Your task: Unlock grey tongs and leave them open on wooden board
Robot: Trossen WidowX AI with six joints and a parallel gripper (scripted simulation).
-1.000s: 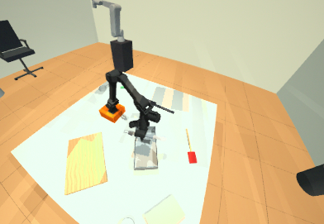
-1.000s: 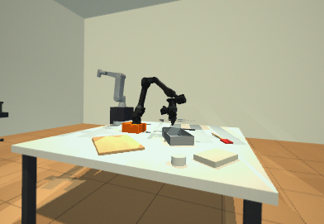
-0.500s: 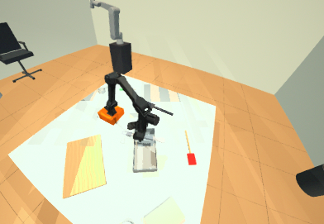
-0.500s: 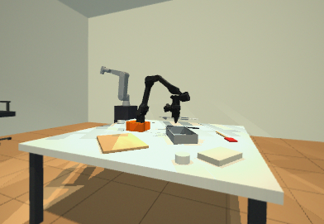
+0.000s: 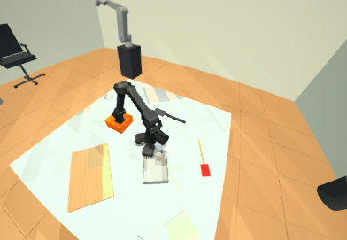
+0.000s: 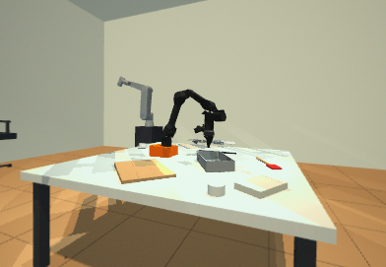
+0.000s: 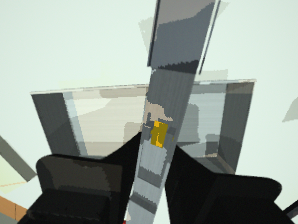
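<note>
1. The fingers (image 5: 148, 150) (image 6: 209, 145) grip the grey tongs (image 6: 219, 142) (image 7: 172, 92), near the roasting tin (image 5: 155, 182) (image 6: 217, 167) (image 7: 235, 120), mid-frame in the exterior view.
2. Lift straight up, clearing its rim.
3. Then point the tips down before squeezing.

Red-bladed spatula (image 5: 205, 170) (image 6: 274, 166), pale handle, flat on white counter (image 5: 40, 157) (image 6: 74, 183) | black utensil (image 5: 174, 117) (image 6: 227, 153), long-handled | pale slab (image 5: 177, 228) (image 6: 261, 186), near white cylinder (image 6: 217, 189) | grey arm (image 5: 122, 24) (image 6: 146, 102), atop black pedestal (image 5: 130, 61) (image 6: 148, 135) | black chair (image 5: 18, 59) (image 6: 7, 136), left background | dark cylinder (image 5: 334, 195), right edge
</note>
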